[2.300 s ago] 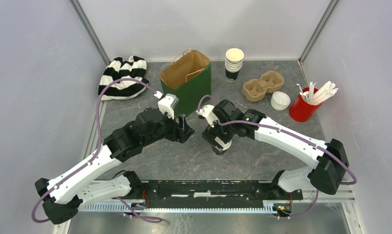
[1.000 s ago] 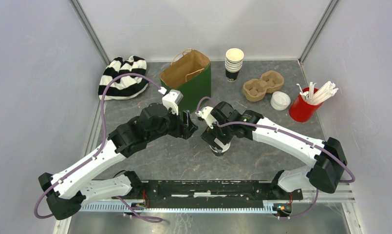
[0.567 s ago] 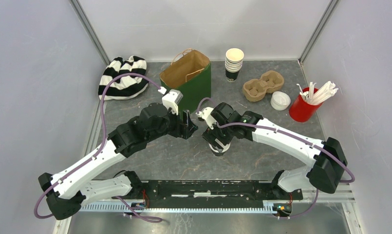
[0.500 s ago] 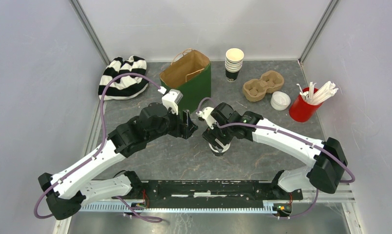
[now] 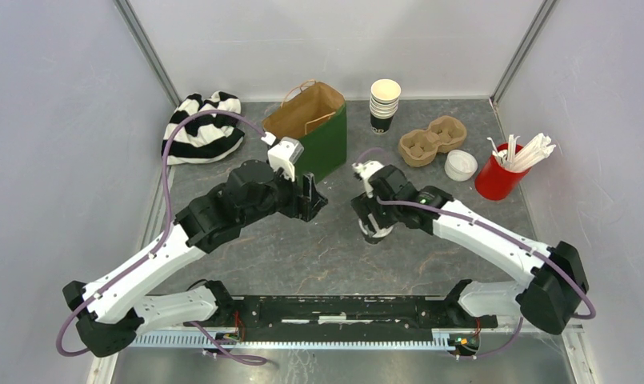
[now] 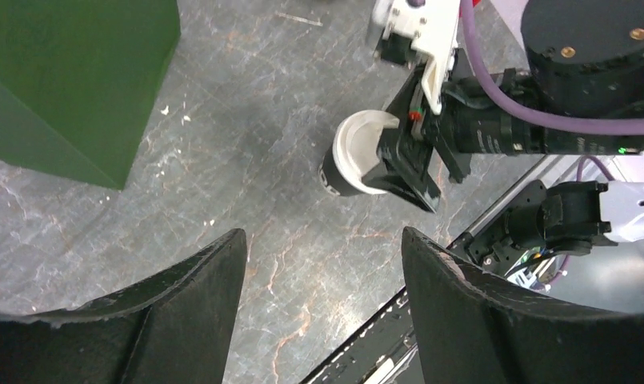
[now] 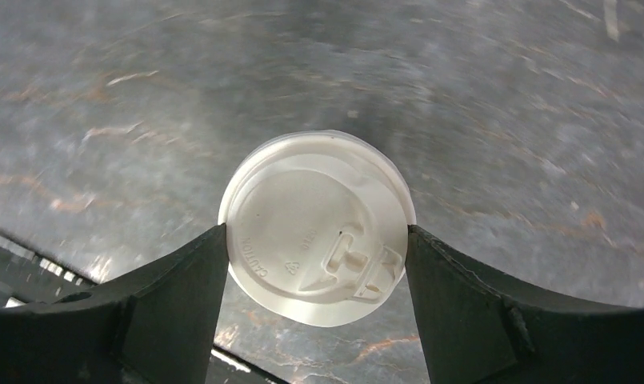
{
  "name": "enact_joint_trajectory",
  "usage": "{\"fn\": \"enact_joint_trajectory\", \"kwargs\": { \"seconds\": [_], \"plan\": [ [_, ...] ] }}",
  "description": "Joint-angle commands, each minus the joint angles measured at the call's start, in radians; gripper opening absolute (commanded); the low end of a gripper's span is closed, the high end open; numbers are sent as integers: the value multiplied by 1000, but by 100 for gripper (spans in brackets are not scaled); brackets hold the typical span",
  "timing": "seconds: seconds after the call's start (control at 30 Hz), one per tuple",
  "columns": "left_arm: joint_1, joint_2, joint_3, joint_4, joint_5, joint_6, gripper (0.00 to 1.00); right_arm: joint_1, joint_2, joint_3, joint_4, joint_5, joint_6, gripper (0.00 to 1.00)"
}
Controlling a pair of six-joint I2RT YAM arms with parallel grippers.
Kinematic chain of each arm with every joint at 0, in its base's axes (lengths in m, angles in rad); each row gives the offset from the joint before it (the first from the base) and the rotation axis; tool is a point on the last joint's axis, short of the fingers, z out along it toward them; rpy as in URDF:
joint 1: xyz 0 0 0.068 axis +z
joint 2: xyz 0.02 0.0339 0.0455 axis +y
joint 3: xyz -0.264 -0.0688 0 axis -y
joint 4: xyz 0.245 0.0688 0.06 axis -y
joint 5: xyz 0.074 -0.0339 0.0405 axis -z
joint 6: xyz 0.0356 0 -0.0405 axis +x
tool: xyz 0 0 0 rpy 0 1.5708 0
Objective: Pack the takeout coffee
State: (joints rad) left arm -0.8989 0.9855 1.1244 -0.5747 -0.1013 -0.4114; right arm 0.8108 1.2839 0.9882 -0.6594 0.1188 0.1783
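A dark paper cup with a white lid point(image 7: 317, 228) sits between my right gripper's point(image 7: 317, 234) fingers, which press on both sides of it. In the left wrist view the cup point(image 6: 352, 162) shows held by the right gripper over the grey table. In the top view the right gripper point(image 5: 374, 230) covers most of it at table centre. My left gripper point(image 5: 317, 200) is open and empty, just left of it; its fingers point(image 6: 192, 308) stand wide apart. A stack of unlidded cups point(image 5: 385, 102) stands at the back.
An open green paper bag point(image 5: 306, 128) stands behind the left gripper. A cardboard cup carrier point(image 5: 432, 140), a stack of white lids point(image 5: 461, 165) and a red cup of stirrers point(image 5: 498, 178) are at the back right. A striped cloth point(image 5: 205, 128) lies back left.
My right gripper has carried the lidded cup to the right and slightly back. The left gripper has shifted a little toward the bag and stays open.
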Motion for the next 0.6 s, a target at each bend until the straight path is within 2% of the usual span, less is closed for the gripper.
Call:
{"fn": "enact_joint_trajectory", "kwargs": {
  "seconds": [0.0,0.13,0.3,0.57],
  "plan": [
    [-1,31,115,10,5,101,77,-127,-41,-88,-63,216,91,83],
    [-1,73,210,-16,11,159,77,-259,-90,-179,-46,258,185,84],
    [-1,121,322,-61,18,223,78,-408,-128,-221,-104,336,308,84],
    [0,155,399,-121,28,340,79,-618,-190,-276,-158,445,424,81]
  ]
}}
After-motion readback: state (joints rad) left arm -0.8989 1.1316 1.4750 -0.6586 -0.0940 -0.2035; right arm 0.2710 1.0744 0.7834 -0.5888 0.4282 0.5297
